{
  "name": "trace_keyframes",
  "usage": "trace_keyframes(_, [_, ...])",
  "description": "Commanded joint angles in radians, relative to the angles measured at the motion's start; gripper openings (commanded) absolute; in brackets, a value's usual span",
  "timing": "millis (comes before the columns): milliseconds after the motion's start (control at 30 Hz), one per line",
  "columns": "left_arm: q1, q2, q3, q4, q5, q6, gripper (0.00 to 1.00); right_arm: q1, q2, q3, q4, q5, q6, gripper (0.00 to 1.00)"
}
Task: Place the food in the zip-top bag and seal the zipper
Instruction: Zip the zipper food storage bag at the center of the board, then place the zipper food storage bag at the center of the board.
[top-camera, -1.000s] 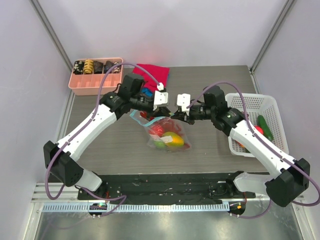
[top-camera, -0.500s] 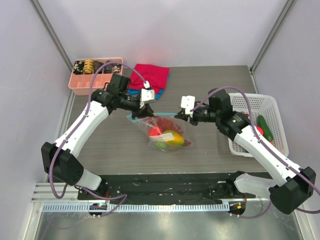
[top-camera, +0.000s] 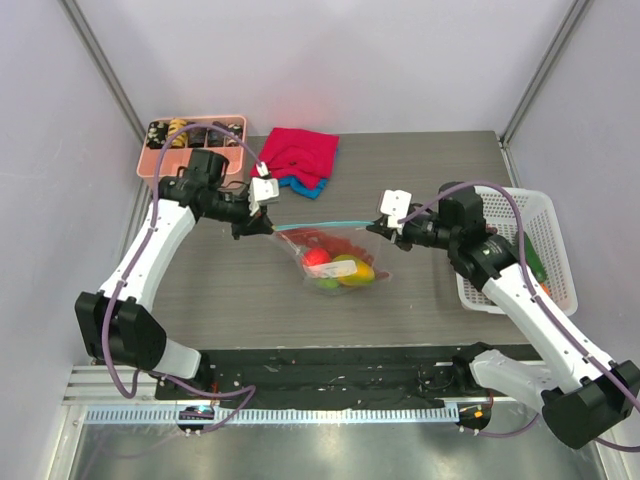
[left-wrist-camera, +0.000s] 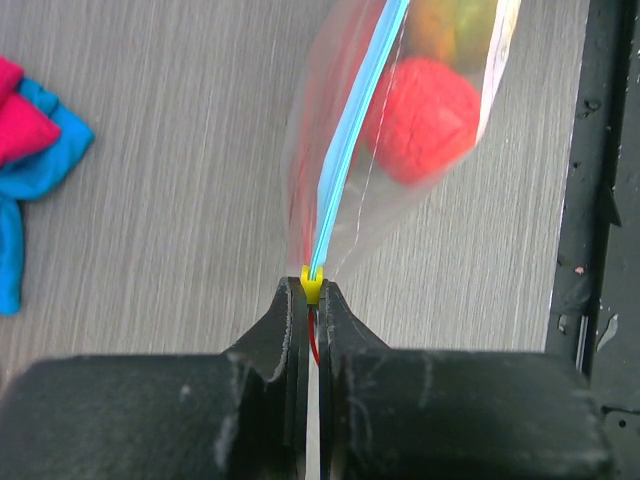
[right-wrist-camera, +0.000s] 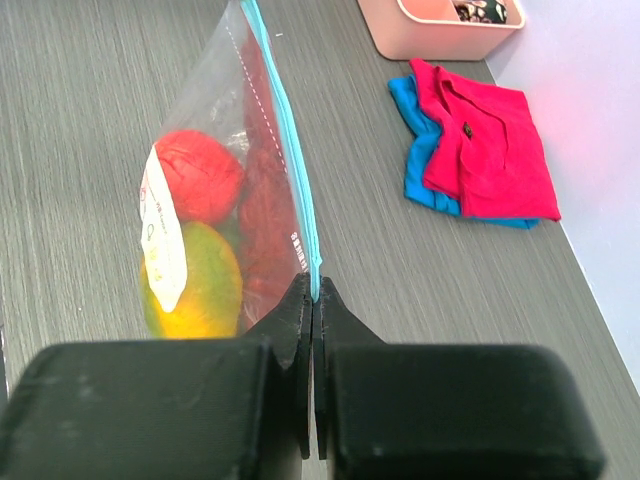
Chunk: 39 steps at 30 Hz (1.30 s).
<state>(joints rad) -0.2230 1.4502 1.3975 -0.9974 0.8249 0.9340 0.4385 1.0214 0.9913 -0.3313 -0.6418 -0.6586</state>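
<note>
Holding the zipper (top-camera: 322, 226) taut: left gripper (top-camera: 271, 227) and right gripper (top-camera: 372, 228) each clamped on one end; the zip-top bag (top-camera: 335, 258) sags beneath, over the bench (top-camera: 200, 290), the food (top-camera: 347, 271) inside it.

You've got the zip-top bag (top-camera: 300, 246) mid-table, food (top-camera: 345, 270) in it, between left gripper (top-camera: 269, 226) and right gripper (top-camera: 373, 228); cloths (top-camera: 300, 155) behind, basket (top-camera: 545, 215) right.

The zip-top bag (right-wrist-camera: 215, 110) is clear, glossy film; the food (right-wrist-camera: 200, 178) inside, blurred through it, is probably shiny plastic. The desk (right-wrist-camera: 80, 100) shows matt grey woodgrain; the cloths (right-wrist-camera: 485, 150) look soft, matt.
</note>
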Motion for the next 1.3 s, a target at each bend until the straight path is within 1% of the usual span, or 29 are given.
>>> trace_keyframes(0, [0.074,-0.021,-0.017,-0.086,-0.121,0.087,0.00,-0.033,-0.066,0.009,0.012,0.051,-0.006,0.01])
trace_keyframes(267, [0.169,0.012,-0.032,-0.096,-0.132,0.123,0.00,-0.043,-0.073,0.006,0.002,0.059,-0.015,0.01])
trace_keyframes(433, [0.188,0.009,-0.058,-0.081,-0.139,0.126,0.00,-0.043,-0.060,0.015,0.002,0.034,-0.026,0.01])
trace_keyframes(500, [0.188,-0.004,-0.052,-0.075,-0.126,0.117,0.03,-0.043,-0.047,0.024,0.006,0.019,-0.026,0.01])
trace_keyframes(533, [0.189,-0.010,-0.048,-0.075,-0.095,0.099,0.07,-0.041,-0.041,0.033,0.008,0.002,-0.023,0.01])
trace_keyframes(567, [0.188,-0.016,-0.042,-0.073,-0.072,0.083,0.23,-0.043,-0.023,0.038,0.018,-0.008,-0.009,0.01])
trace_keyframes(633, [0.171,-0.037,-0.014,-0.063,-0.035,0.049,0.40,-0.038,-0.004,0.050,0.023,-0.033,-0.003,0.01])
trace_keyframes(667, [0.157,-0.046,-0.008,-0.017,-0.043,-0.031,0.55,-0.032,0.003,0.053,0.040,-0.035,0.004,0.01])
trace_keyframes(733, [0.117,-0.077,-0.002,0.044,-0.043,-0.113,0.65,-0.026,0.011,0.053,0.046,-0.045,0.014,0.01])
trace_keyframes(767, [0.105,-0.086,-0.002,0.090,-0.024,-0.156,0.71,-0.014,0.012,0.056,0.051,-0.048,0.014,0.01])
trace_keyframes(800, [0.090,-0.094,-0.005,0.112,-0.023,-0.175,0.73,-0.011,0.017,0.056,0.051,-0.050,0.010,0.01])
trace_keyframes(867, [0.024,-0.102,-0.012,0.163,-0.042,-0.199,0.76,-0.006,0.023,0.059,0.051,-0.059,0.002,0.01])
trace_keyframes(933, [-0.040,-0.094,-0.021,0.204,-0.052,-0.250,0.77,0.000,0.032,0.070,0.049,-0.064,-0.009,0.01])
trace_keyframes(1000, [-0.093,-0.070,-0.035,0.279,-0.075,-0.306,0.78,0.006,0.039,0.082,0.038,-0.073,-0.018,0.01])
trace_keyframes(1033, [-0.108,-0.044,-0.037,0.324,-0.075,-0.320,0.78,0.008,0.039,0.087,0.034,-0.078,-0.035,0.01])
trace_keyframes(1100, [-0.154,-0.018,-0.017,0.358,-0.095,-0.349,0.79,0.015,0.042,0.098,0.023,-0.085,-0.048,0.01])
trace_keyframes(1133, [-0.165,0.002,-0.006,0.382,-0.102,-0.356,0.79,0.019,0.043,0.102,0.002,-0.090,-0.071,0.01])
trace_keyframes(1267, [-0.202,0.087,0.067,0.394,-0.092,-0.354,0.80,0.040,0.045,0.128,-0.038,-0.107,-0.130,0.01])
